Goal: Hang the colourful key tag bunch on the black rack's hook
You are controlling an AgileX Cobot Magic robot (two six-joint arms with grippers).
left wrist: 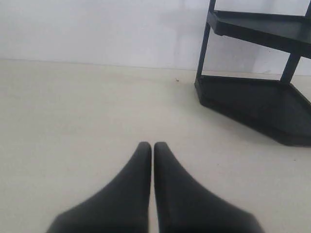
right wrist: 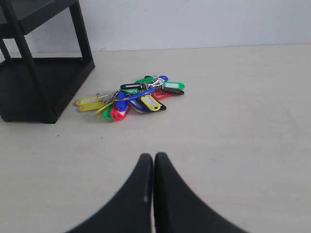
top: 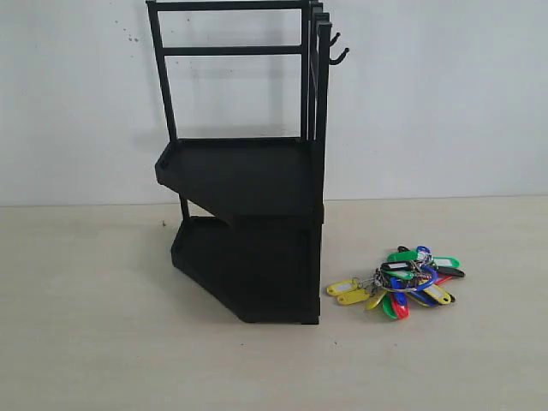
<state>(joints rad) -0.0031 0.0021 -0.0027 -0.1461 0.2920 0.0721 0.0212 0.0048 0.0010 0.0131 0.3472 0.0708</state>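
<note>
- The left gripper (left wrist: 152, 145) has its two black fingers pressed together tip to tip, with nothing between them; it hangs over bare table (left wrist: 73, 121).
- The right gripper (right wrist: 153, 156) is likewise pressed together and holds nothing.
- Ahead of the right gripper, well apart from it, the bunch (right wrist: 136, 97) lies flat on the table (right wrist: 243, 121) in a loose heap of yellow, green, red, blue and black tags on metal rings.
- A blue-sleeved loop (right wrist: 138, 93) runs across the top of the heap.
- Several tags carry white label windows; any writing on them is too small to read.
- In the exterior view the bunch (top: 402, 278) sits to the right of the rack (top: 248, 180), near its lower tray but not touching; two yellow tags (top: 344, 291) point towards it.
- The rack stands upright on the table (top: 86, 342) against a white wall (top: 445, 103), two angular trays one above the other; no brand mark shows on it.
- The hook (top: 339, 60) juts from the rack's right upright near the top, bare, just under a shorter hook (top: 335, 38), high above the bunch.
- The left wrist view shows the rack's (left wrist: 252, 97) trays; the right wrist view shows a corner of the rack (right wrist: 39, 82).
</note>
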